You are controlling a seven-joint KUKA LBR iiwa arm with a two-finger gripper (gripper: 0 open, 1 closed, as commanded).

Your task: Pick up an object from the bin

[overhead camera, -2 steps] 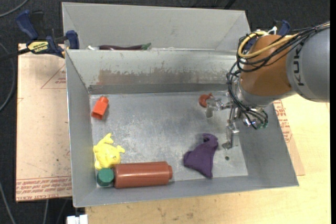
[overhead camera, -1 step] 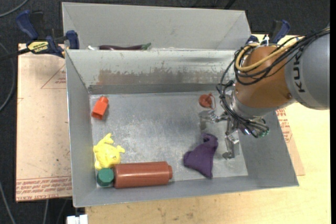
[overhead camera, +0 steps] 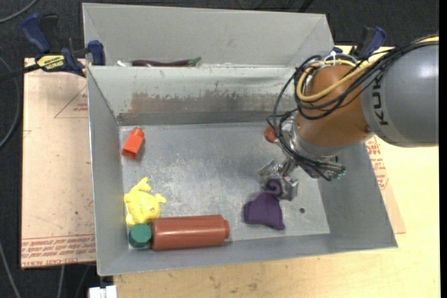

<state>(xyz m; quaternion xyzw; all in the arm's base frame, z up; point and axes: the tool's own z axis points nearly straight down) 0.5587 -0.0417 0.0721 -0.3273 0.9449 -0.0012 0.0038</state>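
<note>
Your gripper (overhead camera: 283, 181) is right over the purple floppy thing (overhead camera: 264, 213) front-right in the bin (overhead camera: 209, 91) (can't tell if it's open or closed), and that thing looks soft and light, so I'd pinch its raised top end.

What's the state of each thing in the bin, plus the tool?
tool: low in the bin's right part, at a small purple piece.
purple lump: lying on the floor, just in front of the tool.
red-brown bottle: on its side along the front wall, green cap at its left end.
yellow toy: lying beside the green cap.
orange block: lying alone, back left.
</note>
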